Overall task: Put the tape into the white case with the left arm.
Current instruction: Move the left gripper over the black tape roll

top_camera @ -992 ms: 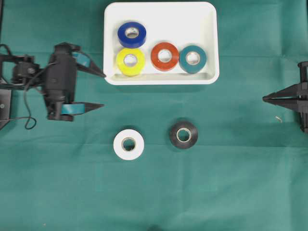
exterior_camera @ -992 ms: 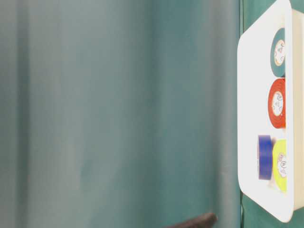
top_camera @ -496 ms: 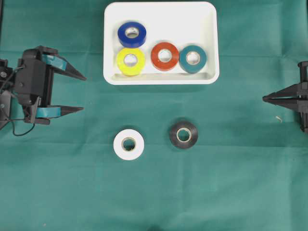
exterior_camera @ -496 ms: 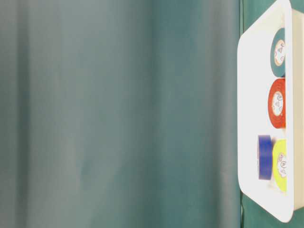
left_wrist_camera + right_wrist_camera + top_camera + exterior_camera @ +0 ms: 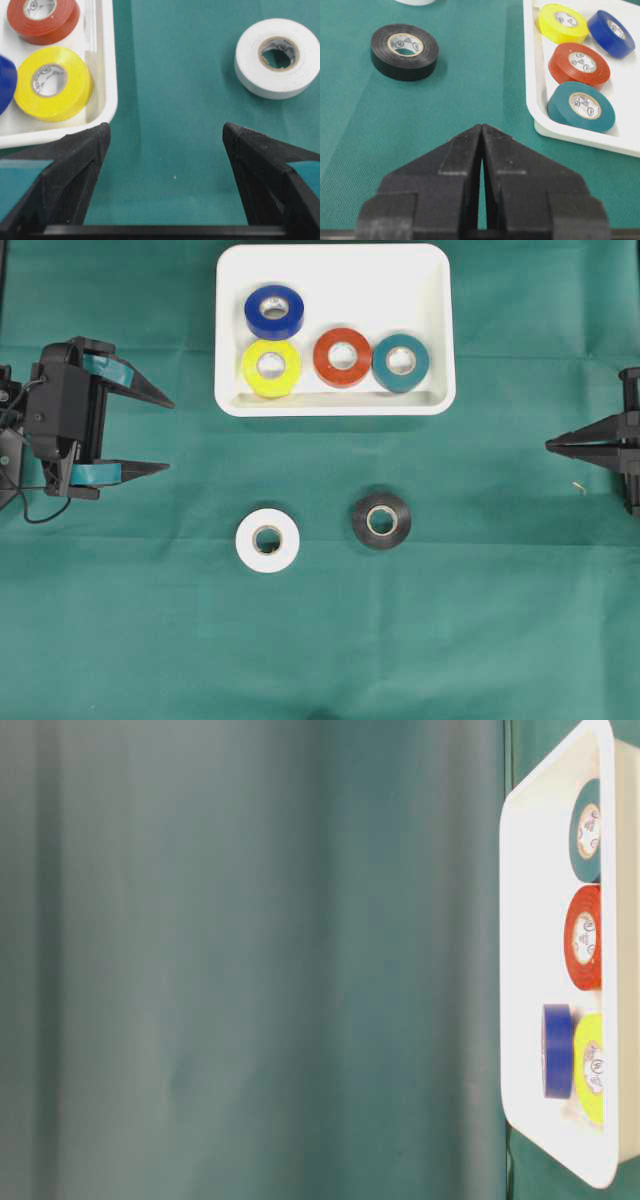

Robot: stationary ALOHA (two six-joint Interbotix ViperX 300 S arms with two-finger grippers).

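Left gripper [image 5: 165, 434] spread wide, holding nothing, left of the white case [image 5: 432, 330] (four rolls inside). White tape [image 5: 268, 540] and black tape [image 5: 381, 520] lie on the cloth; right gripper [image 5: 551, 445] closed, empty.

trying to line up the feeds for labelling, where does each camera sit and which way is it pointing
Overhead: above the table, looking straight down at the shallow white plastic case, both pincers at the side edges: left pincer open, right pincer shut.
Table-level: low by the case, picture turned sideways; no robot part shows.
Left wrist: behind the open left pincer, facing the white tape roll and the case corner.
Right wrist: behind the shut right pincer, facing the black tape roll.
All four views share the round yellow tape roll in the case.
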